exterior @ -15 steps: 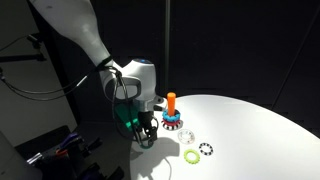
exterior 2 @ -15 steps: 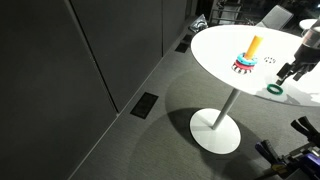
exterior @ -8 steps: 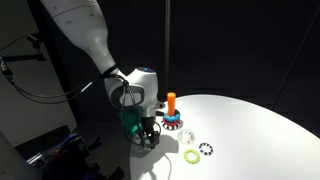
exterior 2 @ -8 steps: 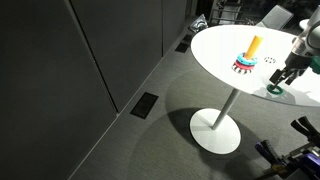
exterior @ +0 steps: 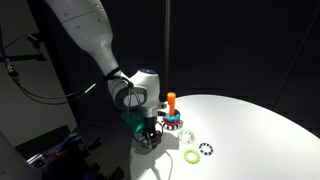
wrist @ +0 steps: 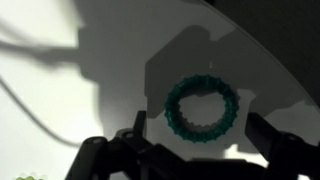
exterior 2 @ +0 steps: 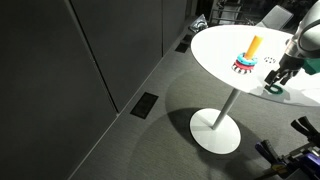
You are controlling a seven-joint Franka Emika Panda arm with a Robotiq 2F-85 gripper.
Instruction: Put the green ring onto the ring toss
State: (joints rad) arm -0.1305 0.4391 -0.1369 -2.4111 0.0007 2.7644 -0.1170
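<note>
The white round desk (exterior 2: 215, 45) stands on a single pedestal foot over grey carpet, and the arm leans in over its edge with the gripper (exterior: 150, 137) brought down low, close to the top. From the wrist view, the green ring (wrist: 172, 112) lies flat on the desk in the gripper's shadow, and the two dark fingers (wrist: 275, 150) stand wide apart, one out to each side of it, so the gripper is spread and has hold of nothing. I can't tell whether the fingertips touch the desk. In an exterior view the green ring (exterior 2: 274, 90) sits near the rim of the desk, just under the gripper, apart from the ring toss (exterior 2: 252, 50), whose orange peg stands upright with red and blue rings round its foot. In an exterior view the ring toss (exterior: 171, 108) is just beyond the gripper. Nearer the camera lie a paler yellow-green ring (exterior: 191, 156) and, just beside it, a black notched ring (exterior: 207, 150). A clear, pale ring (exterior: 187, 135) rests between those two and the peg. The room around is dark.
</note>
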